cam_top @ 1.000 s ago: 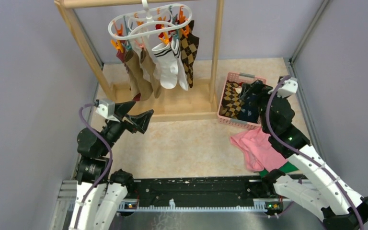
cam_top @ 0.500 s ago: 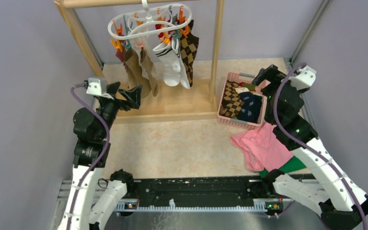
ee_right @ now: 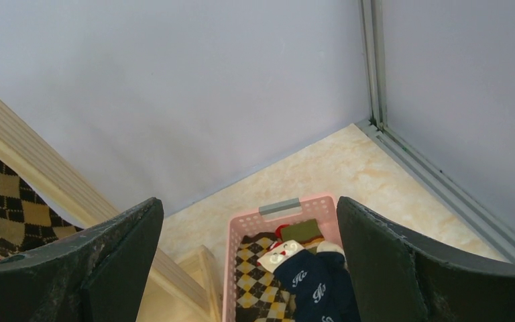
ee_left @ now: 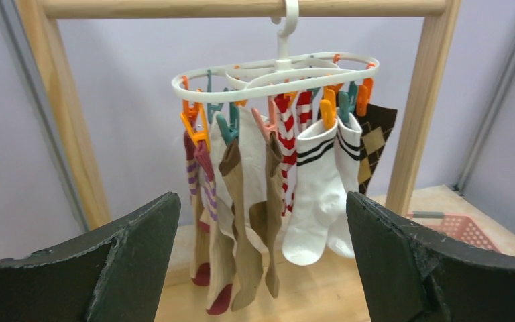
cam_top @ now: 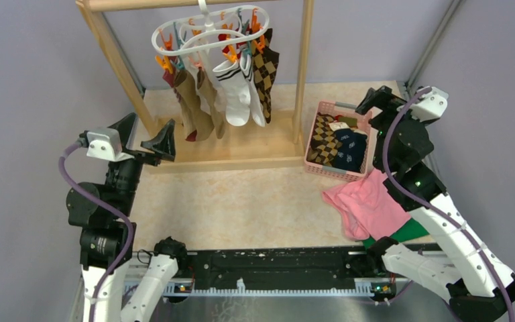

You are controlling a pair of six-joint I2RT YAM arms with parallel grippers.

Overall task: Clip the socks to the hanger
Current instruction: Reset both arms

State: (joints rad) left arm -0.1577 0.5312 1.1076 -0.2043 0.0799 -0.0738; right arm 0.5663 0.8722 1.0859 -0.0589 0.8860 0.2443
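The left arm (cam_top: pixel 117 181) is black and white with a purple cord. The left jaws are two dark, rough wedges. They stand wide apart with nothing in them. They point at the wooden rack (cam_top: pixel 117 64), which has pale, smooth posts. The hanger (ee_left: pixel 283 47) is a white plastic ring with a hook over the top bar. Little orange and teal clips (ee_left: pixel 191 121) dangle from it. The socks (ee_left: pixel 315 201) hang there in a bunch. Soft brown ones are on the left, then red and white stripes, then white ones with black bands. A brown diamond one is on the right. Nothing is between them and the left jaws.

More socks lie in a pink basket (cam_top: pixel 310 144) on the speckled tan table (cam_top: pixel 241 201), right of the rack. I see a diamond one (cam_top: pixel 323 141) and dark blue ones (cam_top: pixel 350 151). A crumpled pink cloth (cam_top: pixel 365 208) lies in front of the basket. A green cloth (cam_top: pixel 412 231) peeks out under the right arm (cam_top: pixel 442 221). The right jaws hover above the basket's far end, wide apart and empty.

Socks at the back of the hanger hide behind the front ones, so I cannot count them. The right arm covers part of the basket's right side.
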